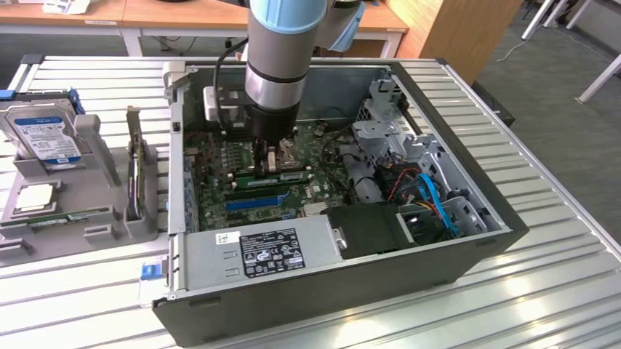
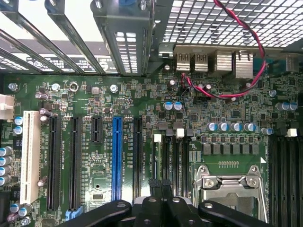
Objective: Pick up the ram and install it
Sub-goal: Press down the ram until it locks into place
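Gripper (image 1: 273, 161) is clenched with nothing between the fingers, tips down on the motherboard (image 1: 209, 185) mid-case, beside the CPU socket (image 2: 232, 185). The ram (image 1: 276, 175) lies lengthwise just under the tips and looks to be sitting in a slot. I read this as the press-in stage, not a carry.

Doing it well:
- push straight down, centred on the stick's top edge
- keep the stick square to the slot so both ends seat together
- confirm both end latches close

Views:
- Exterior view gives the green stick against the case (image 1: 291, 291) and the arm's vertical posture.
- Wrist view gives the shut gripper (image 2: 161, 182) lined up with the memory slots (image 2: 175, 158), the white latches (image 2: 157, 137) and the blue slot (image 2: 117, 156). Can't tell seating depth there.
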`<state>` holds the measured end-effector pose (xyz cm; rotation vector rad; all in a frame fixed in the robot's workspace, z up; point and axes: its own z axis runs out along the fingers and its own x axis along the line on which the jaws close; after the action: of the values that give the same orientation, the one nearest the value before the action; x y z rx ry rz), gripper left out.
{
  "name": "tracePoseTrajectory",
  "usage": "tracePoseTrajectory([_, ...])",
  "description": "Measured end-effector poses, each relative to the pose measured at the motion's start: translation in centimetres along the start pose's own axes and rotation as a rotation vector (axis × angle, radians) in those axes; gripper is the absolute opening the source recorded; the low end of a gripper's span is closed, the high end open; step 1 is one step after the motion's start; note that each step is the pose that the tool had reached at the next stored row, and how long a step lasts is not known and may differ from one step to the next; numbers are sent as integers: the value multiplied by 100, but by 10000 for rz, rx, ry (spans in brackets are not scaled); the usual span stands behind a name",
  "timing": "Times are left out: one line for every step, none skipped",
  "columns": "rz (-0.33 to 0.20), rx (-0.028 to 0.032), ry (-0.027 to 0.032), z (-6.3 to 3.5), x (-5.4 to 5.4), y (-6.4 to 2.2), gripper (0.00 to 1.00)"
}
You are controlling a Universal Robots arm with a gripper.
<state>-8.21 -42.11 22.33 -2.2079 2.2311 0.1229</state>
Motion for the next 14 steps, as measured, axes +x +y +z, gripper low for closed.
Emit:
tracePoseTrajectory([1, -8, 9, -14, 0, 2, 10])
tracePoseTrajectory([1, -10, 13, -27, 1, 3, 10])
tracePoseTrajectory([1, -10, 11, -38, 0, 4, 10])
tracePoseTrajectory([2, -10, 12, -52, -1, 4, 10])
tracePoseTrajectory([2, -10, 13, -66, -2, 5, 10])
tracePoseTrajectory([2, -10, 13, -82, -3, 6, 10])
tracePoseTrajectory([2, -10, 13, -98, -3, 7, 10])
tracePoseTrajectory([1, -11, 12, -114, -4, 8, 10])
tracePoseTrajectory([2, -11, 13, -132, -5, 9, 10])
tracePoseTrajectory([1, -10, 13, -150, -6, 10, 10])
tracePoseTrajectory([1, -10, 14, -169, -7, 11, 10])
tracePoseTrajectory([2, -11, 13, -185, -8, 12, 10])
tracePoseTrajectory([2, -11, 13, -201, -9, 13, 10])
tracePoseTrajectory([2, -11, 13, -217, -10, 14, 10])
